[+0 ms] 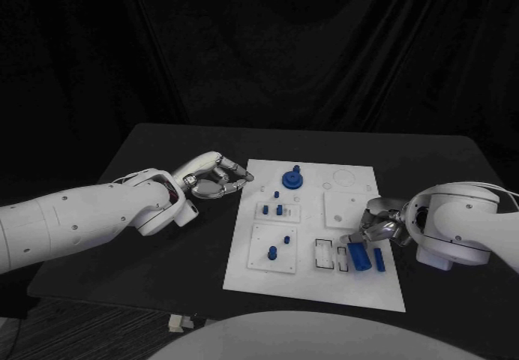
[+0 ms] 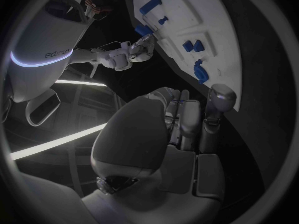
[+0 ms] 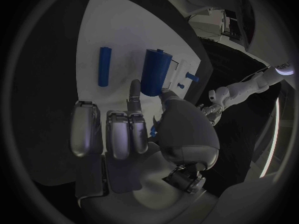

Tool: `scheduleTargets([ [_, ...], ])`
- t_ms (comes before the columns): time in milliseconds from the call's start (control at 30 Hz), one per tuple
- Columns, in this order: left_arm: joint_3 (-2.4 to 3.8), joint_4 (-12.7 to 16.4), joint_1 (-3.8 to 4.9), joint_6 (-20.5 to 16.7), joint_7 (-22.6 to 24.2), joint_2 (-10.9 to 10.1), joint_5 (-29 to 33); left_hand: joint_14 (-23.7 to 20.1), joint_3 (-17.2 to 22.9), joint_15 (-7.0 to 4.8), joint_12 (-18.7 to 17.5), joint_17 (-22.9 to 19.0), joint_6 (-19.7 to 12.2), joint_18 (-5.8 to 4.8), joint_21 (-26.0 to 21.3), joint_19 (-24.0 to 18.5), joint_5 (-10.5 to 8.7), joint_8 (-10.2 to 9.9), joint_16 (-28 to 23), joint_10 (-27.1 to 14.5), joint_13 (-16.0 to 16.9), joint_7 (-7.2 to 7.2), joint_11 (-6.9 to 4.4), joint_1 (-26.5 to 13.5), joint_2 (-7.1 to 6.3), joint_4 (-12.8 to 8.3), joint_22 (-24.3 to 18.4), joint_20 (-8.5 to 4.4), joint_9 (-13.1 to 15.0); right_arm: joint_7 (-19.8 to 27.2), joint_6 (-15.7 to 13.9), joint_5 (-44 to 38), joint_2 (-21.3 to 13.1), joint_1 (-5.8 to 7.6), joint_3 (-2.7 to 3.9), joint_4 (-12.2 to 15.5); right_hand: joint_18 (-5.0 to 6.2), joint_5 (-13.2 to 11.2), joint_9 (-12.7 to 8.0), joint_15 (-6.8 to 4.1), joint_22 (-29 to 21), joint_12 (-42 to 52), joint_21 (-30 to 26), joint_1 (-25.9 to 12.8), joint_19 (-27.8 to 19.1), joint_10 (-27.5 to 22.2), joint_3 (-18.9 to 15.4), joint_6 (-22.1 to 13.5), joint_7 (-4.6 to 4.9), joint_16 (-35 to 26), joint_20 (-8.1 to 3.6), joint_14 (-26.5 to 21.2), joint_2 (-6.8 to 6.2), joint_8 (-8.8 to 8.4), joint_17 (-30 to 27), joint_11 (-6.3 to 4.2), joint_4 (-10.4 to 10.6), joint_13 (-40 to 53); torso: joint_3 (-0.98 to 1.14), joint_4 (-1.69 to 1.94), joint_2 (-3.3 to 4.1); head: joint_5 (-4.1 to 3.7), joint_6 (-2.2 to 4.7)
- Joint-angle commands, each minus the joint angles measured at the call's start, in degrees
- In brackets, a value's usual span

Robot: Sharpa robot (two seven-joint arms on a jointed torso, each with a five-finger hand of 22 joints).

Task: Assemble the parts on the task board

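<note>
Head view: I see the black worktop (image 1: 162, 262) carrying the white task board (image 1: 313, 289) at its middle. My left hand (image 1: 214, 176) sits just off the board's left edge with fingers curled in and nothing in them. My right hand (image 1: 379, 223) hangs over the board's right side; the right wrist view shows its fingertip and thumb meeting at the near end of a thick blue cylinder (image 3: 156, 72), but I cannot tell whether they have it pinched or merely touch it. That cylinder is beside the rectangular slots, with a thin blue rod (image 1: 379, 259) loose just beyond it. A blue round knob part (image 1: 292, 178) sits on the bare board, and small blue pegs (image 1: 277, 208) already stand in their plates. I judge the task partly done: cylinder and rod remain unseated.
</note>
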Motion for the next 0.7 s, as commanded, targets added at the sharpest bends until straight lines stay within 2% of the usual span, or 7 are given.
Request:
scheduleTargets([
  [33, 0.05, 0.08, -0.10, 0.66, 0.39, 0.09, 0.24, -0.37, 0.23, -0.08, -0.15, -0.05, -0.10, 0.33, -0.18, -0.39, 0.26, -0.13, -0.20, 0.33, -0.02, 0.38, 0.18, 0.04, 0.21, 0.05, 5.85, -0.04, 0.00, -0.40, -2.29, 3.37, 0.14, 0.24, 0.00, 0.23, 0.90, 0.30, 0.03, -0.34, 10.78, 0.20, -0.42, 0.08, 0.04, 5.94, 0.56, -0.33, -0.10, -0.25, -0.02, 5.30, 0.66, 0.00, 12.00, -0.37, -0.55, 15.10, 0.00, 0.01, 0.01, -0.08, 0.00],
  [433, 0.05, 0.20, -0.11, 0.74, 0.29, -0.03, 0.24, -0.41, 0.27, -0.04, -0.15, -0.11, -0.13, 0.33, -0.20, -0.43, 0.27, -0.15, -0.22, 0.37, -0.01, 0.34, 0.22, 0.04, 0.24, 0.05, 5.84, -0.02, -0.01, -0.29, -5.22, 4.71, 2.03, 0.31, -0.02, -0.30, 1.09, 0.34, 0.14, -0.30, 10.49, 0.20, -1.35, -0.03, -0.34, 5.94, 0.70, -0.74, 0.04, -0.53, -0.01, 5.20, 1.00, -0.26, 11.54, -0.33, -0.46, 15.10, -0.01, 0.02, 0.01, -0.22, 0.00],
  [700, 0.05, 0.23, -0.12, 0.83, 0.24, -0.07, 0.24, -0.41, 0.27, -0.04, -0.15, -0.11, -0.13, 0.33, -0.20, -0.43, 0.27, -0.15, -0.22, 0.37, -0.01, 0.34, 0.22, 0.04, 0.24, 0.05, 5.84, -0.02, -0.01, -0.36, -6.95, 5.12, 3.48, -0.34, -0.03, -1.02, 1.22, 0.68, 0.25, -0.25, 10.29, 0.20, -1.99, 0.01, -0.57, 5.94, 0.85, -1.22, 0.15, -0.71, 0.02, 5.13, 1.17, -0.59, 11.24, -0.27, -0.50, 15.10, -0.01, 0.07, 0.00, -0.14, 0.00],
])
